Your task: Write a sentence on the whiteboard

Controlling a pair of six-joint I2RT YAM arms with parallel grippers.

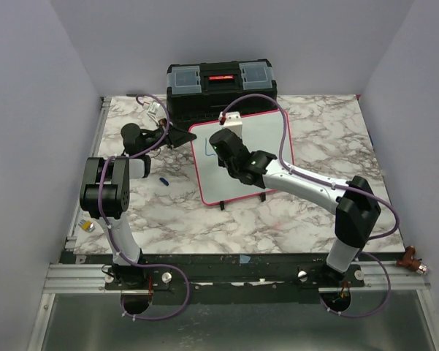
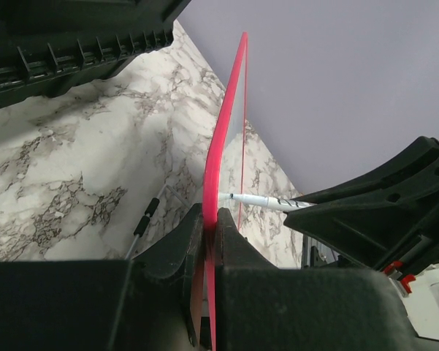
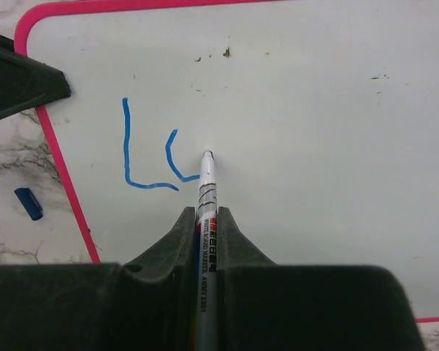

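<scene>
The right tool point(image 3: 204, 216) is closed on a white marker point(image 3: 207, 186), whose tip touches the whiteboard point(image 3: 314, 146) just beside a curved blue stroke. Of the sentence point(image 3: 126, 146) only a blue "L" and that unfinished curve to its right are written, near the board's upper left corner. The left tool point(image 2: 209, 219) is clamped on the board's pink left edge, one finger on each face. The board stands tilted on the marbled surface point(image 1: 277, 219), directly in front of a black toolbox point(image 1: 220, 82). A small blue cap point(image 3: 28, 203) lies on the surface just left of the board's frame.
</scene>
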